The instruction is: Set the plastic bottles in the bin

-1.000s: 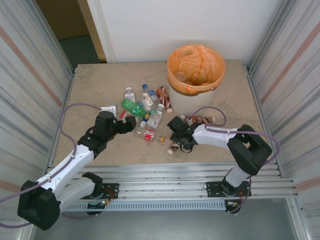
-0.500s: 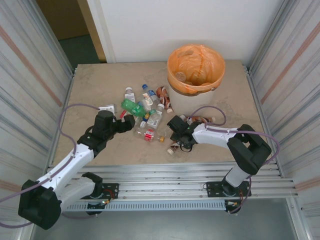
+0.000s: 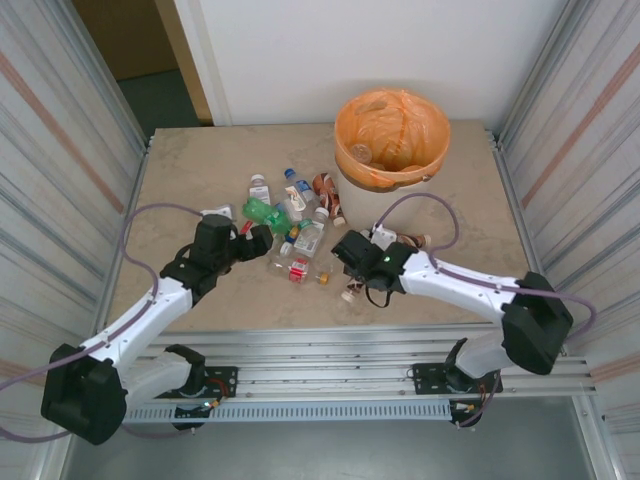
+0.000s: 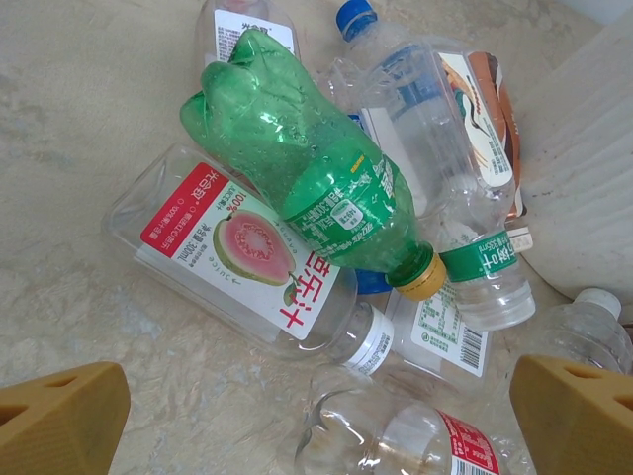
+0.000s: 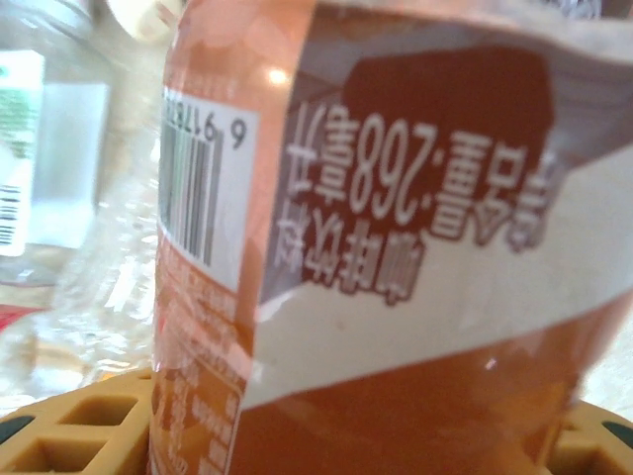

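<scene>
Left gripper (image 4: 316,424) has its fingers spread wide. Green bottle (image 4: 297,168) is just ahead on top of the pile (image 4: 415,297), long axis diagonal, cap toward the right finger. Right gripper (image 3: 348,252) is likely pinching 1 brown bottle (image 5: 396,247), though the view is blurred. Bin (image 3: 342,160) is beyond, and the right arm is nearer.

— What sits between the right gripper's (image 5: 336,440) yellow waffled pads (image 5: 69,426)?
— An orange-brown labelled plastic bottle (image 5: 396,247), very close, touching both pads. It has a barcode, a white band and "268" in the print.
— And left of it?
— A clear plastic bottle (image 5: 59,148) with a green-and-white label, blurred.
</scene>
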